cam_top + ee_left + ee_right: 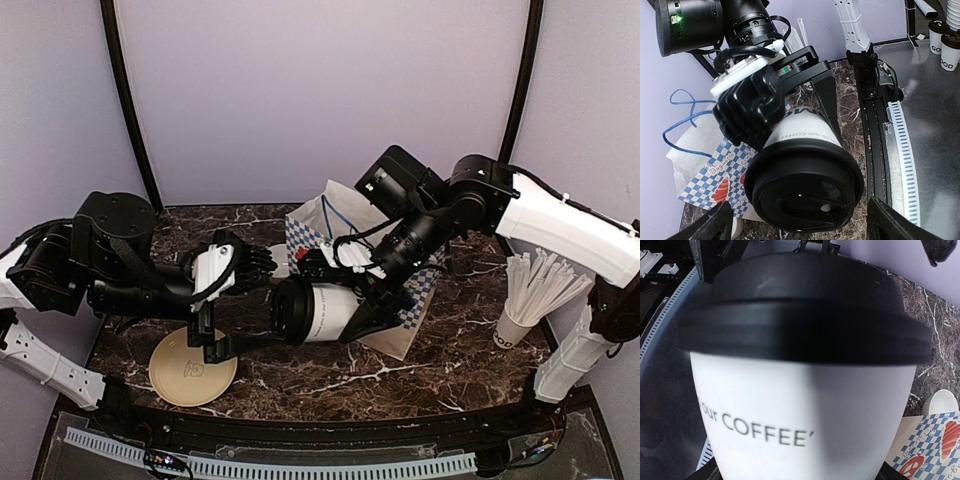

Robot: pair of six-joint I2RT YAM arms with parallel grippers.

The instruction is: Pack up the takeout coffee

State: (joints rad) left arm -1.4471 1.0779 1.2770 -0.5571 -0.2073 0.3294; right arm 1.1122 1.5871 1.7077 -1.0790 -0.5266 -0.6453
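- Right claw (pixel 350 315) is clamped on the lidded coffee cup (pixel 325 312), a finger down each flank of its white wall. The cup hangs clear of the bench (pixel 300 378), over its middle.
- Left claw (pixel 215 340) has its fingers wide apart with nothing between them. It sits high over the near left of the bench, well above a round tan dish (pixel 192 372).
- The cup's long axis runs left to right and nearly level. Its black lid (pixel 290 310) faces left toward the left claw, and its base points right, into the right claw.
- Seen from the left wrist, the lid sits straight ahead, square on and close. No contact shows.
- A checked paper bag (pixel 415 312) with blue handles sits just behind the cup and to its right. From these views I cannot tell which way its mouth faces.
- My judgement is that the right arm is nearer the bag and already has the cup. Packing then turns on swinging the cup upright and carrying it right and far to the bag's opening.
- If a handover is meant instead, the left claw would have to close on the lid end, which looks a poor, tapering hold.
- Lying on its side, the cup depends on the lid's seal, so a jolt could spill it.
- A cup of white sticks (pixel 535 290) stands at the right edge, well apart.
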